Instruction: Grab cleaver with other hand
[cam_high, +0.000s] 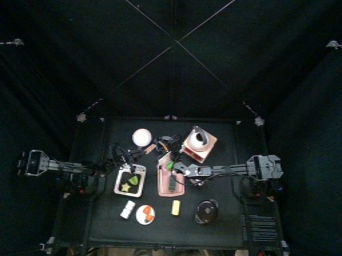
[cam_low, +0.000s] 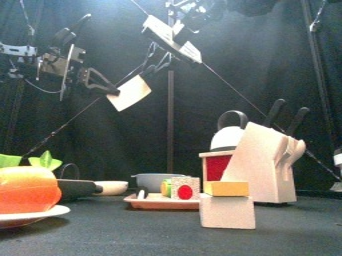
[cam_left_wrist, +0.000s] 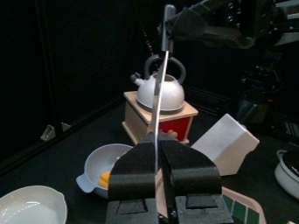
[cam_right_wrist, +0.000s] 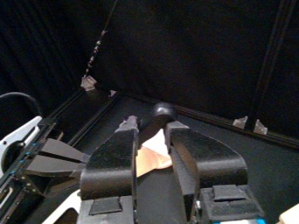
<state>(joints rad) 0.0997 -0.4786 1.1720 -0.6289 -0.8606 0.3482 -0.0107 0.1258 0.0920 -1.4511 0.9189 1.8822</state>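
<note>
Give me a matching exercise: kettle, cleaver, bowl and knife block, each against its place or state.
1 kettle
2 cleaver
3 bowl
4 knife block

A clamped in the left gripper
B black handles sticking out of it
C on the wooden box
D holds something orange

Pairs: 1-C, 2-A, 3-D, 4-B

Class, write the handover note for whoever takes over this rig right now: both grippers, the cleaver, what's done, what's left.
Left gripper: shut on the cleaver, which is held at a slant in the air.
Right gripper: jaws open, at the cleaver's far end.
Done: the left gripper has its grip.
Left: draw the right gripper clear, probably.
</note>
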